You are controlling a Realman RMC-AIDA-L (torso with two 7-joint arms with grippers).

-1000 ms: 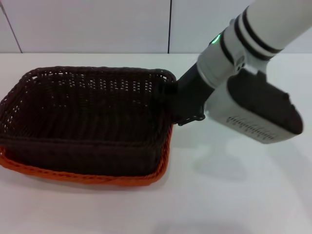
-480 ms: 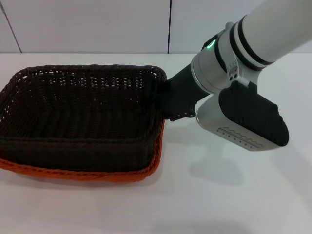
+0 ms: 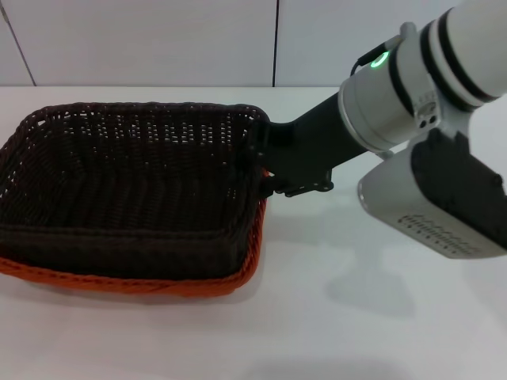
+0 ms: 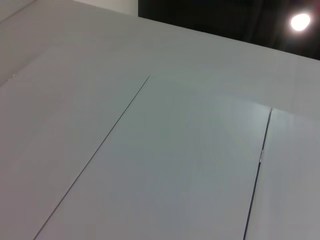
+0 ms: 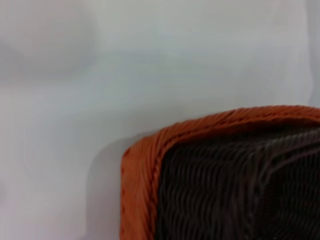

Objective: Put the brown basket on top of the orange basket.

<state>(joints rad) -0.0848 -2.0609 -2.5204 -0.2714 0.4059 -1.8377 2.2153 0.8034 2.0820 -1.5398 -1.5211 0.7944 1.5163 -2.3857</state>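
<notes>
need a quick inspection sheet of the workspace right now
surface: white table, bare where it shows
job's things: brown basket sits nested inside the orange basket; only the orange rim shows along the near and right edges
clutter: nothing seen
grippers: right gripper is at the brown basket's right wall, its fingers hidden against the dark weave; left gripper not in view, its wrist camera faces a white panel
cables: nothing seen
surroundings: white wall panels behind the table

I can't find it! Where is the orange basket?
In the head view, left side: the bright orange woven basket sits under the dark brown woven basket.
</notes>
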